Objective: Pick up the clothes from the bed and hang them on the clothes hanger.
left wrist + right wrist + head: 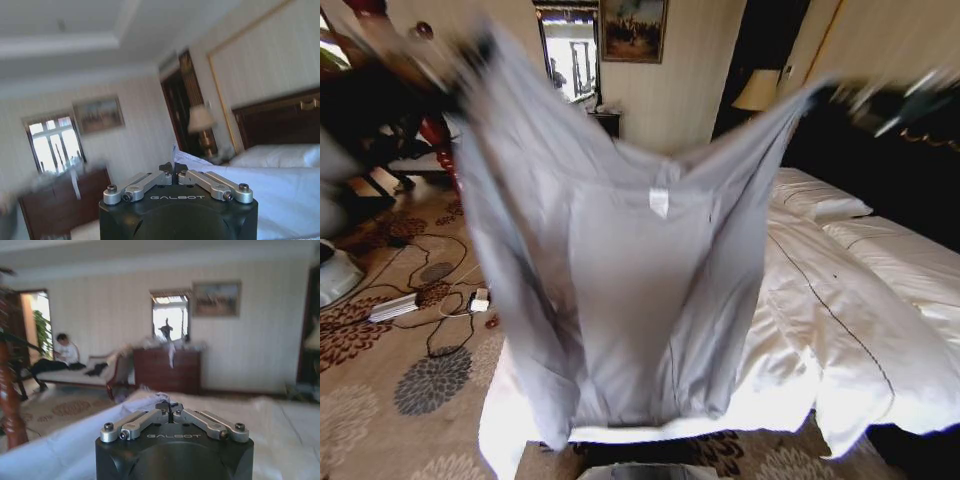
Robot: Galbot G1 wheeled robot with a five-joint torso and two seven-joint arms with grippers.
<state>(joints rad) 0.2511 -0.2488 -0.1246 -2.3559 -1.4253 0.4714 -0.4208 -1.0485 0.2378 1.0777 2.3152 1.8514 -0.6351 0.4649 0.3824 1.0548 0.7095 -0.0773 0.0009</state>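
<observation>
The brand name "GALBOT" is printed in pale capitals on the black housing of the left gripper (pixel 173 176), just below its closed fingertips. The same word is printed on the right gripper (pixel 170 412). On the white label (pixel 659 203) inside the clothes (pixel 620 300), no writing can be read.

Shirt (pixel 620 290) hangs spread in front of the head camera, clear of the bed (pixel 840 330), which sits behind it and to the right. Left gripper (pixel 455 85) at the shirt's upper left corner, right gripper (pixel 840 95) at the upper right, both pinched on cloth. Collar label (pixel 659 202) sits centre, between them. Pillows (pixel 820 200) at the far end of the bed against the headboard (pixel 890 175). Lamp (pixel 757 90) behind the headboard's left end. Power strip and cables (pixel 430 300) on the carpet, left of the shirt. Framed picture (pixel 633 28) on the far wall, mirror (pixel 568 50) left of it.
</observation>
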